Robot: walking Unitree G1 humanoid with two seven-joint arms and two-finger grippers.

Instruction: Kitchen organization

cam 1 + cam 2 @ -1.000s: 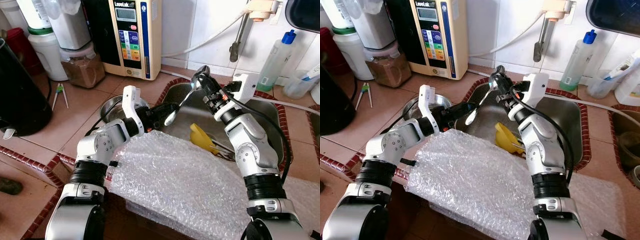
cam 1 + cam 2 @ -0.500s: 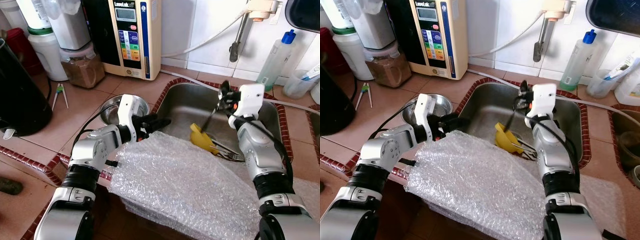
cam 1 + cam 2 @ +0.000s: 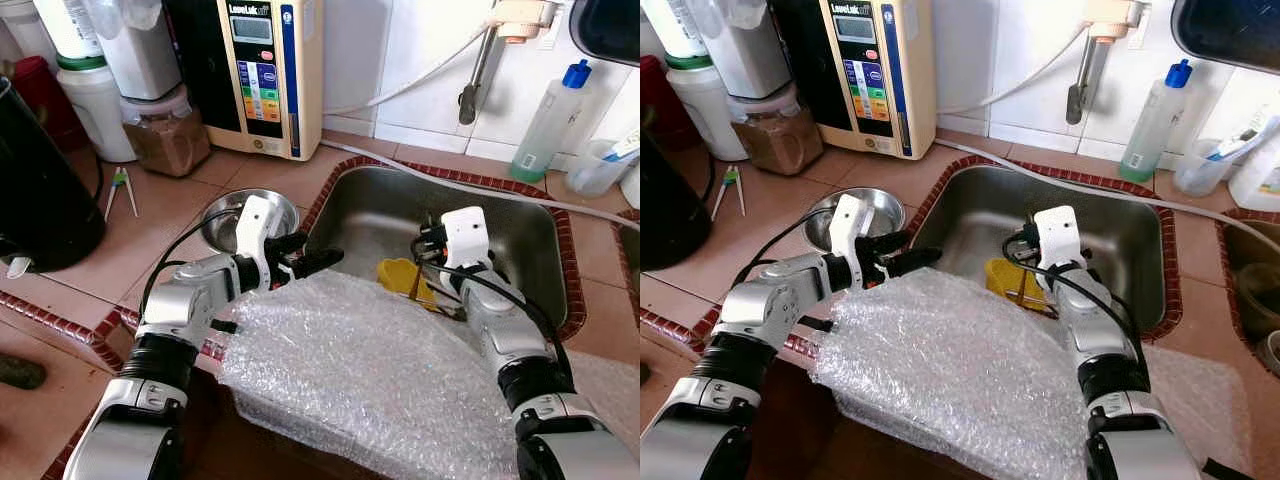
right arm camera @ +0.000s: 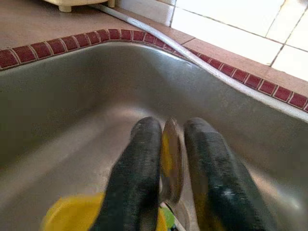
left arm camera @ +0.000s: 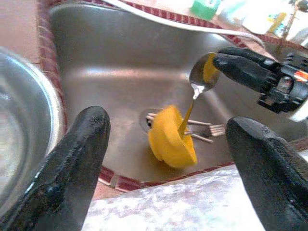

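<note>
Left wrist view shows right claw (image 5: 226, 67) pinching spoon (image 5: 202, 77) over sink (image 5: 120, 62).

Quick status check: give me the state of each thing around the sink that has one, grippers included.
Left gripper: jaws open, empty, at the sink's left edge.
Right gripper: jaws shut on the spoon, down in the sink.
Spoon: held by its bowl, handle pointing down.
Yellow cup: tipped on its side over the drain.
Forks: lying flat in the sink.
Steel bowl: upright on the counter.
Bubble wrap: spread over the sink's near edge.

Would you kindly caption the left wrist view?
Right gripper lowers a spoon toward the yellow cup in the sink.
</note>
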